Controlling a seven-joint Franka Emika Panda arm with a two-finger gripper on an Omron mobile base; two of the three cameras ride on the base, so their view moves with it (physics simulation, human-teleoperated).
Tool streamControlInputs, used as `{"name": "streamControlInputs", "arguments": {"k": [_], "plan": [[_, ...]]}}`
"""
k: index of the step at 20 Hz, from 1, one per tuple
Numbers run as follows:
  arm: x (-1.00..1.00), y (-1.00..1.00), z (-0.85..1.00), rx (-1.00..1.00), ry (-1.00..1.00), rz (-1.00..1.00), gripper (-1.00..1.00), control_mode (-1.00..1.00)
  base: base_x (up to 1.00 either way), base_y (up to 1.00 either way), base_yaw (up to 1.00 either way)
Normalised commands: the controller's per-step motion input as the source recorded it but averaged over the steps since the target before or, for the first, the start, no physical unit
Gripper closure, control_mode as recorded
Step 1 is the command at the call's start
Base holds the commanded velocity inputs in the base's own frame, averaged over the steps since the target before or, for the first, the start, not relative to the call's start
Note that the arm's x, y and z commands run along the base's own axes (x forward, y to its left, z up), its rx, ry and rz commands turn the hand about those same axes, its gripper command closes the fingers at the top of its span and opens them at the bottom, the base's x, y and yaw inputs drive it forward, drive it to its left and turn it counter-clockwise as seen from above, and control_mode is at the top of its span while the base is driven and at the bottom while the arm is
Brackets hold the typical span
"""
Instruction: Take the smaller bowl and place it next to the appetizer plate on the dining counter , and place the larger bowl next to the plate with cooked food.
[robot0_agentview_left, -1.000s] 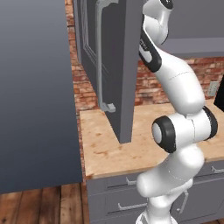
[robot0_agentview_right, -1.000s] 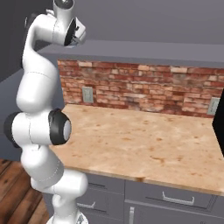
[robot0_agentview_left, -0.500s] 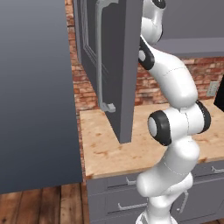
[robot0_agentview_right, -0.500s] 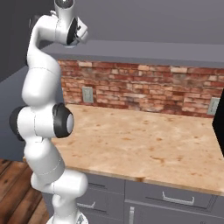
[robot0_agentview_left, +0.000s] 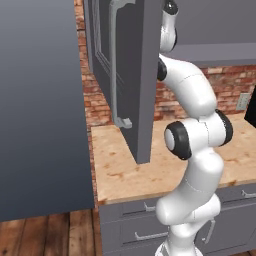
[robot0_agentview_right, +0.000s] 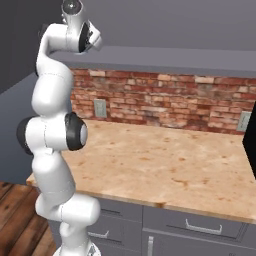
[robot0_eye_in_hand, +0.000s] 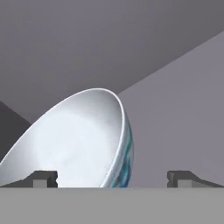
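In the hand view, a white porcelain bowl with blue-green painted outside (robot0_eye_in_hand: 83, 140) sits inside the grey cabinet (robot0_eye_in_hand: 131, 48); the gripper (robot0_eye_in_hand: 112, 178) fingers are spread wide, its rim between them.

The white arm is raised steeply from the base, folded at a dark-jointed elbow and stretched upward so that the wrist is held above the level of the counter top (robot0_agentview_right: 165, 170). The gripper (robot0_eye_in_hand: 113, 177) is seen with its jaws spread wide, one dark fingertip at each side, and nothing is clasped between them.
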Motion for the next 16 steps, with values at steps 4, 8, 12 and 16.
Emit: {"name": "streamControlInputs", "arguments": {"k": [4, 8, 12, 16], "plan": [[0.33, 0.14, -0.06, 0.0, 0.0, -0.06, -1.0, -1.0, 0.0, 0.0, 0.0], [0.08, 0.19, -0.2, 0.0, 0.0, -0.05, -1.0, -1.0, 0.0, 0.0, 0.0], [0.0, 0.19, -0.26, 0.0, 0.0, -0.07, 1.0, -1.0, 0.0, 0.0, 0.0], [0.0, 0.0, -0.38, 0.05, -0.01, -0.11, 1.0, -1.0, 0.0, 0.0, 0.0]]}}
